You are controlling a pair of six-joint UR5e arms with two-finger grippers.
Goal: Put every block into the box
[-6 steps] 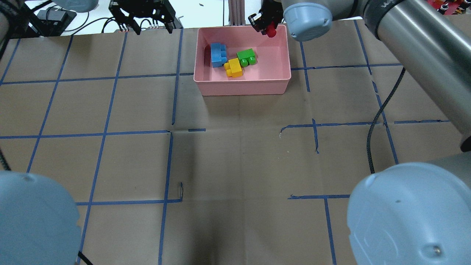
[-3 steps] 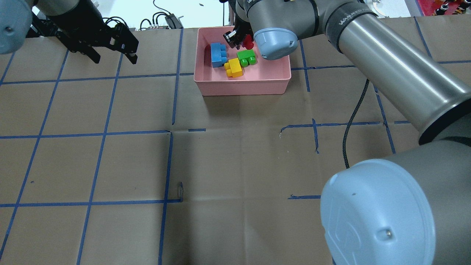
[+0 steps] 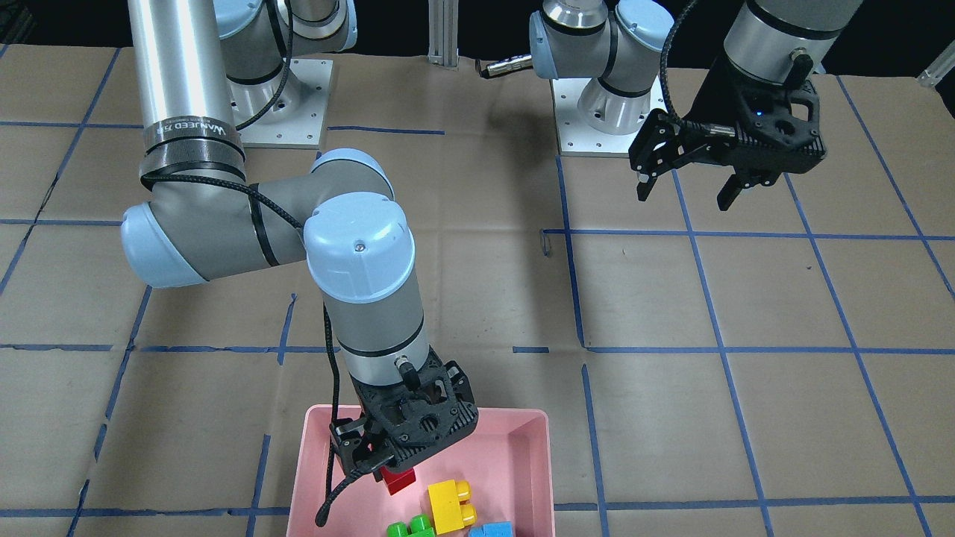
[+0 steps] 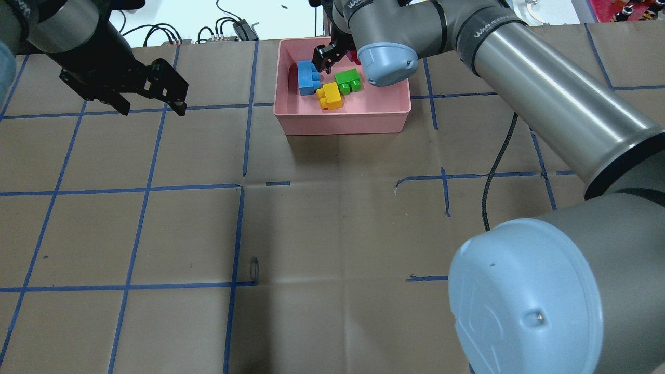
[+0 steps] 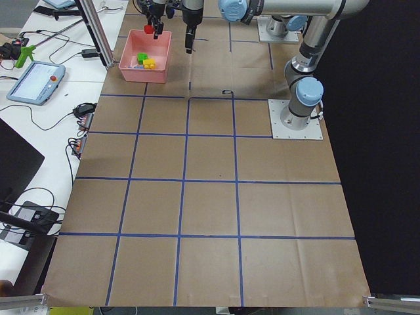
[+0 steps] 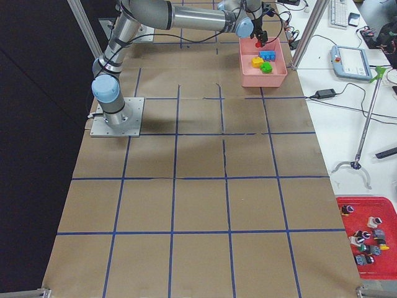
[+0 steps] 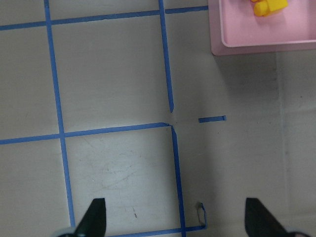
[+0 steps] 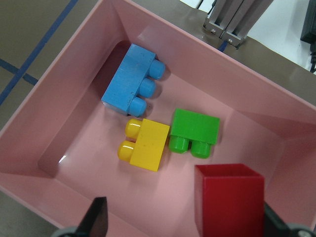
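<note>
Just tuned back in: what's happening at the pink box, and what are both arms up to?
The right gripper hangs over the pink box, fingers apart, with the red block right below it. A gap shows beside the block, so it looks released rather than gripped. I cannot tell whether it has landed. The blue block, yellow block and green block lie on the box floor. The left gripper is open and empty above the table, away from the box.

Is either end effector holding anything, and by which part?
Nothing is clamped. The right end effector is open over the box, fingers wider than the red block between them. The left end effector is open, empty.
</note>
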